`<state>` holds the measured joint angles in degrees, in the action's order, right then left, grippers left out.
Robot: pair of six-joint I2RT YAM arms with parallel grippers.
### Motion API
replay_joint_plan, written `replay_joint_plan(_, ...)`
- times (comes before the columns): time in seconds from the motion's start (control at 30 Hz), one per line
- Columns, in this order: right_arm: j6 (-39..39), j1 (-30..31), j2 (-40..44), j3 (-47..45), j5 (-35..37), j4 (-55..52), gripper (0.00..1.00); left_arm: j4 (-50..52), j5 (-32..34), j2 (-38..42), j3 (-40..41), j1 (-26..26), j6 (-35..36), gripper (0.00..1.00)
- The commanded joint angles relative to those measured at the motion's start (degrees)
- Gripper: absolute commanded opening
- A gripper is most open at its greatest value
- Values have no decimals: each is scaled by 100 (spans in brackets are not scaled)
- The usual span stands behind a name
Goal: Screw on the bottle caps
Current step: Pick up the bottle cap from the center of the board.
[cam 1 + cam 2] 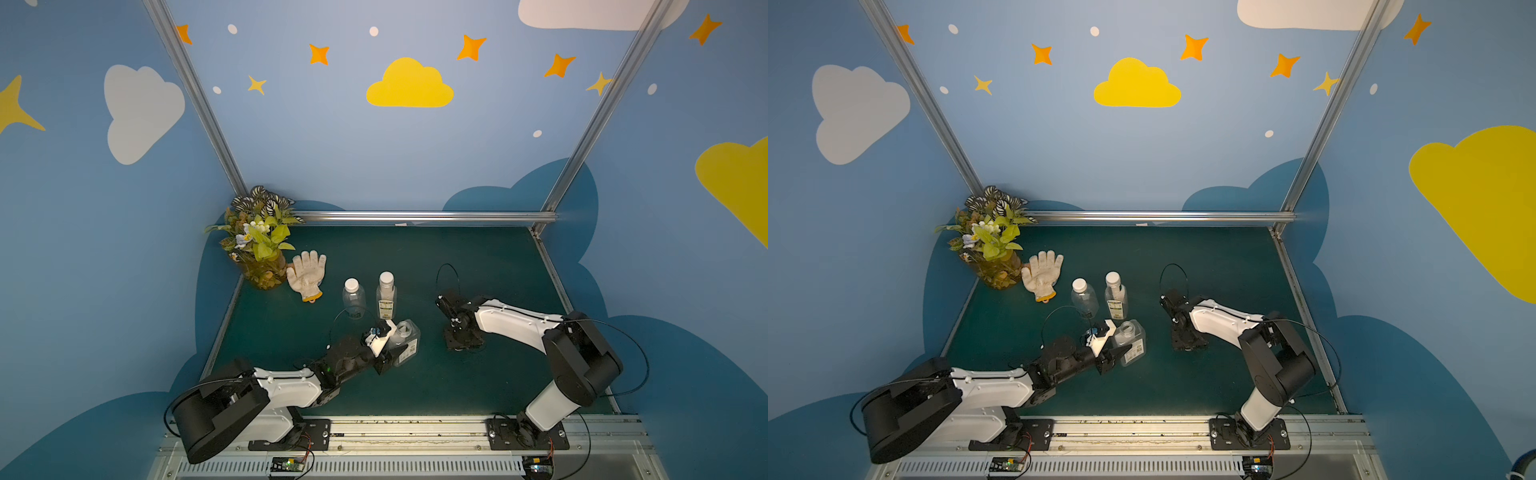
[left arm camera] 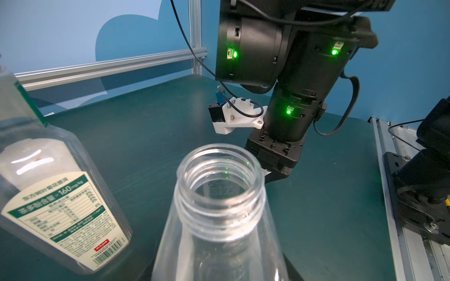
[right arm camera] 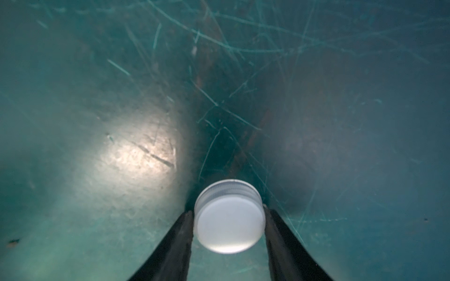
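The wide flat-sided bottle (image 1: 406,341) leans in my left gripper (image 1: 398,352), which is shut on its body. Its threaded neck (image 2: 220,185) stands open with no cap on it. To its right, my right gripper (image 1: 461,347) points straight down at the green table. In the right wrist view its two black fingers (image 3: 182,233) press on either side of a white bottle cap (image 3: 230,223) that lies flat on the table. Behind stand the round plain bottle (image 1: 354,297) and the slim labelled bottle (image 1: 386,297), each with a white cap on top.
A white work glove (image 1: 308,274) and a potted plant (image 1: 259,245) sit at the back left corner. Metal rails run along the table's front (image 1: 399,428) and right edge (image 1: 555,274). The slim bottle (image 2: 60,206) stands close beside the held one.
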<state>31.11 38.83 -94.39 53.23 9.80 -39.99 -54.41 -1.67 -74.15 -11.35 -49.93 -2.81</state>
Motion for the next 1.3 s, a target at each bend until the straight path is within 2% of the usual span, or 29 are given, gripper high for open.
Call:
replay_joint_plan(0.0, 10, 2, -140, -6, -40, 54, 48, -25, 0, 127, 38, 1, 49, 39)
replay_joint_plan(0.33, -103, 45, 114, 112, -106, -62, 42, 45, -117, 199, 36, -8, 105, 38)
replay_joint_plan(0.6, -469, 399, 803, 1005, 42, -931, 43, 47, -393, 164, -6, -5, 164, 36)
replay_joint_plan(0.8, -700, 677, 1170, 1935, -777, -1308, 43, -4, -447, 4, -68, -7, 88, 35)
replay_joint_plan(1.0, -696, 1020, 1119, 2575, -1368, -1499, 44, -215, -549, -217, -77, -12, 16, 34)
replay_joint_plan(1.27, -741, 1489, 698, 2962, -1578, -1703, 46, -300, -606, -310, -86, -8, -25, 33)
